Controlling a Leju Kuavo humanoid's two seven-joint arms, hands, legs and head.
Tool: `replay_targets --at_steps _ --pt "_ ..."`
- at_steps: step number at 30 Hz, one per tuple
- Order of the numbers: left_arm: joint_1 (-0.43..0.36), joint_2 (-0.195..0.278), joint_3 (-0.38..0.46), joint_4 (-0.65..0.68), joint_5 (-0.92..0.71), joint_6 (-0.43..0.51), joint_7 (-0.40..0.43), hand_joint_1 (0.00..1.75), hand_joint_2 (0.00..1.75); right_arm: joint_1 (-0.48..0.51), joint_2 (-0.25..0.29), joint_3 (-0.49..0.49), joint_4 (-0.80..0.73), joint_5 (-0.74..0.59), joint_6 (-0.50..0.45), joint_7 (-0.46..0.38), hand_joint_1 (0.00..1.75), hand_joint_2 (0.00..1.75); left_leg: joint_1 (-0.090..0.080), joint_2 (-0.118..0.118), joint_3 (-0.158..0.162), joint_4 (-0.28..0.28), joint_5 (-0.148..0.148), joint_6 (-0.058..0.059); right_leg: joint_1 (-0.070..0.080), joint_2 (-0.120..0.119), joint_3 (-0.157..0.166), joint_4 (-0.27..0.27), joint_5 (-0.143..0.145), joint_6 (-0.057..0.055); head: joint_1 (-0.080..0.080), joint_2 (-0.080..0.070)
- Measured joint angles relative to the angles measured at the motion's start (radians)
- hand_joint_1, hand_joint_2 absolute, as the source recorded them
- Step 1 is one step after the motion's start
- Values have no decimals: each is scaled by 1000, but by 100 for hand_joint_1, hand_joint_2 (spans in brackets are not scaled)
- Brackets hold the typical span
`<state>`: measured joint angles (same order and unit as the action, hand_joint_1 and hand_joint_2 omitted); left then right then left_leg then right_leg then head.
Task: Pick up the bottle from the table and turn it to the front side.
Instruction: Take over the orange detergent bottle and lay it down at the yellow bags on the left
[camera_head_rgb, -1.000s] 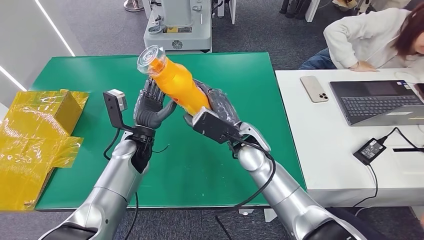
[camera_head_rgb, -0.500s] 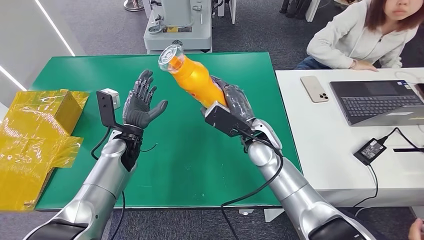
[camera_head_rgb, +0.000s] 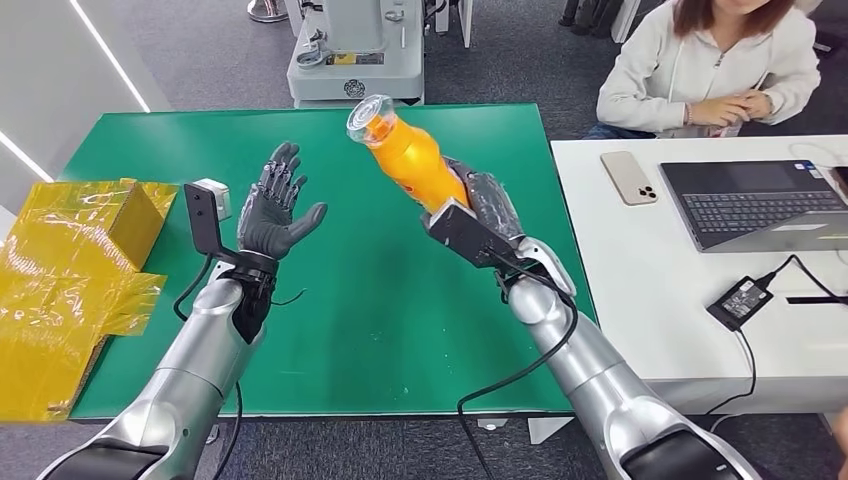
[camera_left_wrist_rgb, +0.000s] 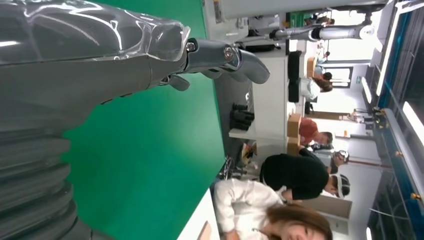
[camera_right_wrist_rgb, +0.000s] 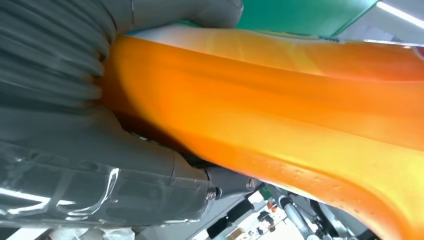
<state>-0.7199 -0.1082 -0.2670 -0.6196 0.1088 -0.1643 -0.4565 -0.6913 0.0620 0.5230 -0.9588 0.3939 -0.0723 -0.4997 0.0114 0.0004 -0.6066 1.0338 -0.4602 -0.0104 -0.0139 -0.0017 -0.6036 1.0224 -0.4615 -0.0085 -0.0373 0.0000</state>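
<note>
My right hand (camera_head_rgb: 478, 203) grips an orange bottle (camera_head_rgb: 408, 158) by one end and holds it in the air over the green table (camera_head_rgb: 380, 310). The bottle tilts away from me and leftward, its clear rounded end (camera_head_rgb: 369, 115) uppermost. In the right wrist view the orange bottle (camera_right_wrist_rgb: 300, 120) lies against the hand's grey thumb (camera_right_wrist_rgb: 125, 165). My left hand (camera_head_rgb: 272, 205) is raised over the left half of the table, palm toward the bottle, fingers spread and holding nothing, well apart from it. In the left wrist view the left hand (camera_left_wrist_rgb: 100, 65) hangs above the green surface.
A crumpled yellow wrapped box (camera_head_rgb: 75, 270) lies at the table's left edge. A white desk (camera_head_rgb: 690, 320) to the right carries a phone (camera_head_rgb: 627, 177), a laptop (camera_head_rgb: 750, 205) and a power adapter (camera_head_rgb: 738, 300). A person (camera_head_rgb: 715, 65) sits behind it. A grey machine base (camera_head_rgb: 355, 60) stands beyond the table.
The left hand has drawn back to the left with fingers spread. The right hand has carried the bottle rightward and farther away.
</note>
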Motion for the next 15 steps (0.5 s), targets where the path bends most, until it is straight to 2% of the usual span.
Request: replay_targets --at_steps 6,8,15 --pt "-25 -34 0 13 42 -36 18 0 175 -64 87 45 53 -17 60 -1 164 175 0 0 0 0 0 0 0 0 0 0 0 0 0 0" --pt "-34 -43 0 16 48 -37 22 0 175 -81 113 60 58 -23 76 5 160 175 0 0 0 0 0 0 0 0 0 0 0 0 0 0" --pt "-42 -50 0 25 61 -37 29 0 175 -116 147 84 66 -32 111 22 150 175 0 0 0 0 0 0 0 0 0 0 0 0 0 0"
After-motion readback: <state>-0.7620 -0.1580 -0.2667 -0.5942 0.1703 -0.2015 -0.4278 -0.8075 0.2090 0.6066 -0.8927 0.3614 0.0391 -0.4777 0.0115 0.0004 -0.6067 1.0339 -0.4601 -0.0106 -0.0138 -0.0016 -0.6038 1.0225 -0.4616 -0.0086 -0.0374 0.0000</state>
